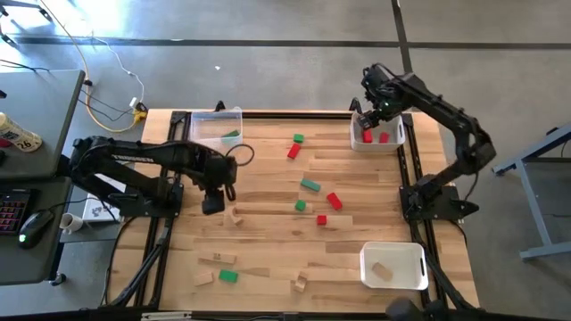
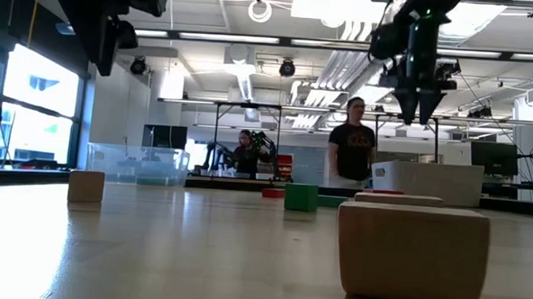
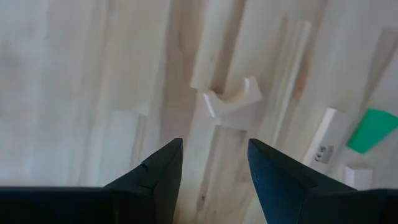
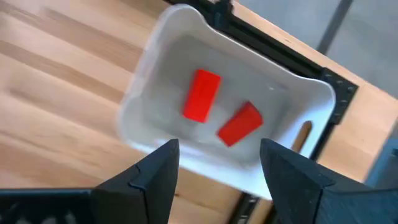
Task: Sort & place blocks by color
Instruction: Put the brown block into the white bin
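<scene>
Wrist- and high-visible: two red blocks (image 4: 201, 94) binned.

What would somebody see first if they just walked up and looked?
Probably the bright red and green blocks scattered mid-table. Next, the right gripper hanging open above the far right bin, which holds two red blocks. The left gripper, open too, hovers over a plain wood block.

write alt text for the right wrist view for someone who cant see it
The right pincer, its two dark fingers spread and holding nothing, hangs over a white bin that holds two red blocks: a bar and a second piece lying apart from it. The bin sits at the edge of the light wooden table, beside its black frame.
</scene>
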Available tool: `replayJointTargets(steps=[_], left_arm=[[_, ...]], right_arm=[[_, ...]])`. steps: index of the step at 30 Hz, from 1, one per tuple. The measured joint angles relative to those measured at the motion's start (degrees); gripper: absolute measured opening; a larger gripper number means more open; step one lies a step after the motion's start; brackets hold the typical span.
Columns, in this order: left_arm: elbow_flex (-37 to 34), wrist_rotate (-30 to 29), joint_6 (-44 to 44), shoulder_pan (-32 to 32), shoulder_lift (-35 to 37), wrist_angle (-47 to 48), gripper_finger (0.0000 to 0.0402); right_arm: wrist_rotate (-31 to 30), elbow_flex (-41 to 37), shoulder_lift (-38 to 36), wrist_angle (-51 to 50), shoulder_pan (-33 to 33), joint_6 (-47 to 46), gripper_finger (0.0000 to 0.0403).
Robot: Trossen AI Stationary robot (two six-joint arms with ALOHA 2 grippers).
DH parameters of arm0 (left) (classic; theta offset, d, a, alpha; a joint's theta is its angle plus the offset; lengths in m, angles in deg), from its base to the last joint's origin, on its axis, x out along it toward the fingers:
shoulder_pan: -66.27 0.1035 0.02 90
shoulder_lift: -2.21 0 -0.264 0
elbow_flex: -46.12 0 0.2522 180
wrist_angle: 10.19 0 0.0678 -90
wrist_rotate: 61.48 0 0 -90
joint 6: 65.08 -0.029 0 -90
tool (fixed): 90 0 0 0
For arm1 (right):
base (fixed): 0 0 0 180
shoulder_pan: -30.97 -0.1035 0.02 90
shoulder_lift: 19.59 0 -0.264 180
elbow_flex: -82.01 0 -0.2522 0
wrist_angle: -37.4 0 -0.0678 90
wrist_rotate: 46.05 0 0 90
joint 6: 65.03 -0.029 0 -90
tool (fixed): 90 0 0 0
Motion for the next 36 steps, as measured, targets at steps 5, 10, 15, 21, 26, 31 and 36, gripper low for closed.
replayJointTargets(steps=[5,10,15,21,26,31,36], left_arm=[[-1.42,0.44,4.38,-6.19,0.04,-0.48,0.0170],[-5.30,1.44,9.05,-13.98,0.04,-1.98,0.0170],[-7.87,2.56,13.73,-22.01,0.04,-6.89,0.0170],[-8.15,-1.13,19.62,-30.04,-0.61,-9.44,0.0170],[-8.15,-4.20,23.64,-34.81,-1.69,-10.99,0.0170],[-8.15,-4.29,24.46,-37.65,-5.93,-13.71,0.0170],[-8.15,-2.79,23.39,-38.58,-12.37,-16.09,0.0170]], right_arm=[[1.66,0.00,-5.38,-0.01,-4.71,-5.81,0.0211],[1.63,0.02,-9.05,-0.02,-10.60,-10.48,0.0211],[1.59,0.02,-10.64,-0.16,-17.05,-15.29,0.0211],[1.55,0.02,-10.64,-0.27,-24.04,-19.28,0.0211],[1.11,0.02,-10.64,-0.28,-29.10,-22.19,0.0211],[1.09,0.02,-10.62,-0.26,-33.52,-24.31,0.0211],[0.96,0.02,-10.62,-0.24,-36.82,-25.35,0.0211]])
